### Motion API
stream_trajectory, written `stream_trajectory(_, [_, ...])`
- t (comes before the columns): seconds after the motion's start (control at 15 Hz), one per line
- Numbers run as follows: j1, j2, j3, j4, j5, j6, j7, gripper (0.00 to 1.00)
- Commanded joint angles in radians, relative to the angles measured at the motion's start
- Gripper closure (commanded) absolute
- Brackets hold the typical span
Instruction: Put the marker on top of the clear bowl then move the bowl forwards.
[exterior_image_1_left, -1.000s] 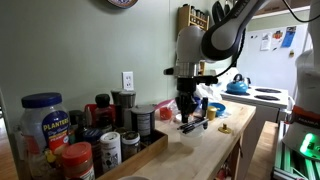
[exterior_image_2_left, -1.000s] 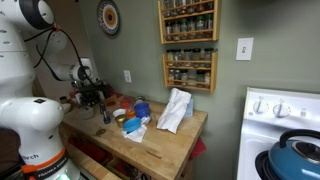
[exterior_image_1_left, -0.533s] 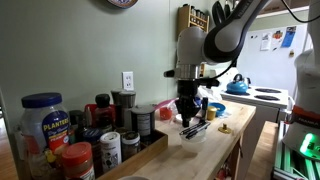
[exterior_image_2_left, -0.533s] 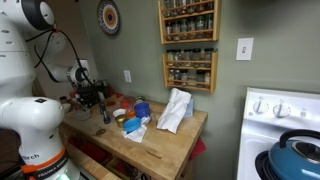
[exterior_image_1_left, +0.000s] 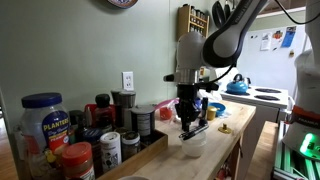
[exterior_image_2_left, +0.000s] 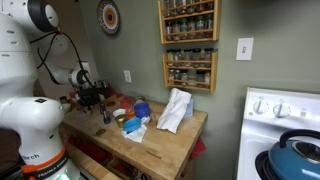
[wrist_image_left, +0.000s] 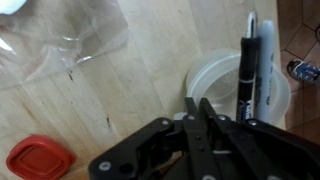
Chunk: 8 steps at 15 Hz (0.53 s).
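The clear bowl (wrist_image_left: 225, 85) sits on the wooden counter, and in an exterior view (exterior_image_1_left: 193, 143) it is just below the arm. The dark marker (wrist_image_left: 247, 62) lies across the bowl's top; it also shows in an exterior view (exterior_image_1_left: 196, 128). My gripper (wrist_image_left: 197, 104) is shut, with nothing between its fingers. Its tips are at the bowl's rim, to one side of the marker. I cannot tell whether they touch the rim. In an exterior view my gripper (exterior_image_1_left: 190, 118) hangs low over the bowl. In the exterior view from the far side my gripper (exterior_image_2_left: 100, 98) is small and the bowl is hard to make out.
A red lid (wrist_image_left: 35, 157) and a clear plastic bag (wrist_image_left: 70, 35) lie on the counter near the bowl. Several jars, one with a blue lid (exterior_image_1_left: 45, 118), stand in a wooden tray. A white cloth (exterior_image_2_left: 175, 108) and a blue bowl (exterior_image_2_left: 142, 109) lie further along. A stove with a blue kettle (exterior_image_1_left: 237, 86) is beyond.
My gripper has moved down and a little toward the counter's front edge. The bowl with the marker on it has shifted slightly the same way.
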Motion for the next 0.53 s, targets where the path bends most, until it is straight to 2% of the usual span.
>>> stream_trajectory(0.0, [-0.007,-0.041,0.014,-0.032,0.021,0.021,-0.039,0.58])
stream_trajectory(0.27, [0.003,-0.122,0.004,-0.045,0.002,-0.005,-0.035,0.27])
stream_trajectory(0.47, [0.016,-0.196,-0.008,-0.035,0.050,-0.067,0.015,0.05])
